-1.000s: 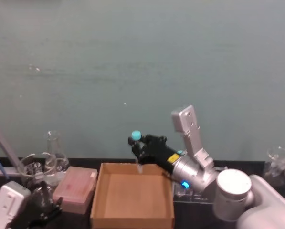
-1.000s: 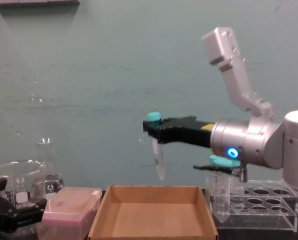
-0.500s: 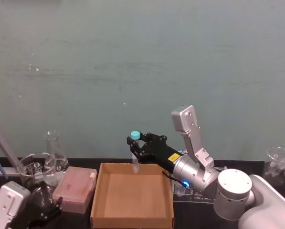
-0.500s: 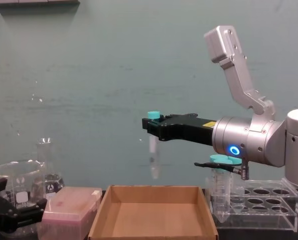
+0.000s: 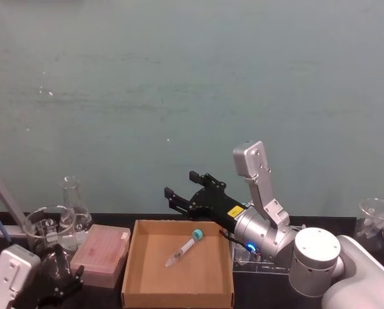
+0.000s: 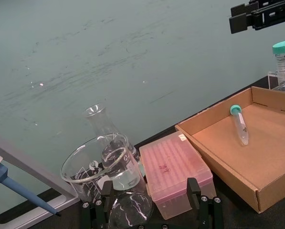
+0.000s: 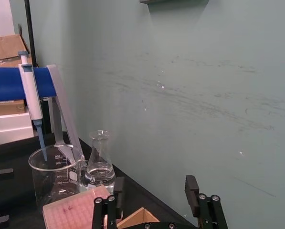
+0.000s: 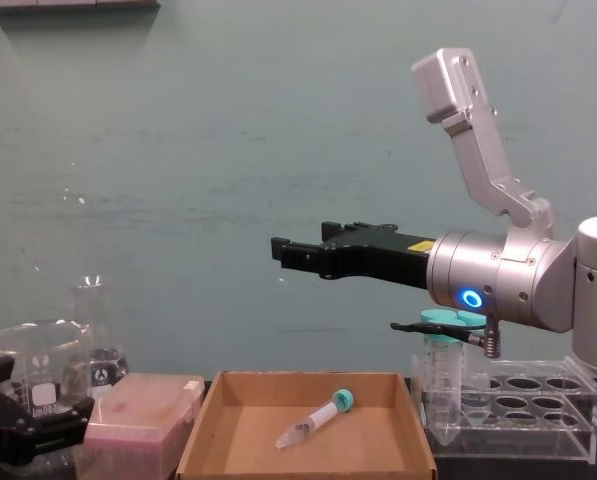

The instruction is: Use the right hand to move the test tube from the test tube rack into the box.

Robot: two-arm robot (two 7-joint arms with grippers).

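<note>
The black desk (image 5: 243, 296) runs along the bottom of the head view. The right arm (image 8: 498, 290) reaches in from the right of the frame at mid-height, likely kept that high so it passes over the low walls beneath it.

The box (image 5: 154, 270) sits at lower centre, open-topped and shallow, so a drop from above needs no threading past edges. The test tube rack (image 8: 538, 410) stands just beside the box's right wall, at the lower right of the chest view. It carries a fatter teal-capped tube (image 8: 440, 370) directly under the arm, the nearest thing to clip on the way back. A pink lidded box (image 5: 101, 254) sits close to the left wall, with glassware beyond it.

The right claw (image 5: 180, 184) hangs above the box's far edge, its fingers spread wide and empty. There is clear air all round it except downward to the right.

The left claw (image 6: 149, 210) is parked at the lower left, also spread wide.

The test tube (image 5: 184, 248) lies slantwise on the box floor, cap toward the upper right. It is within the walls, its cap end up against the far one, so the placing looks done.
</note>
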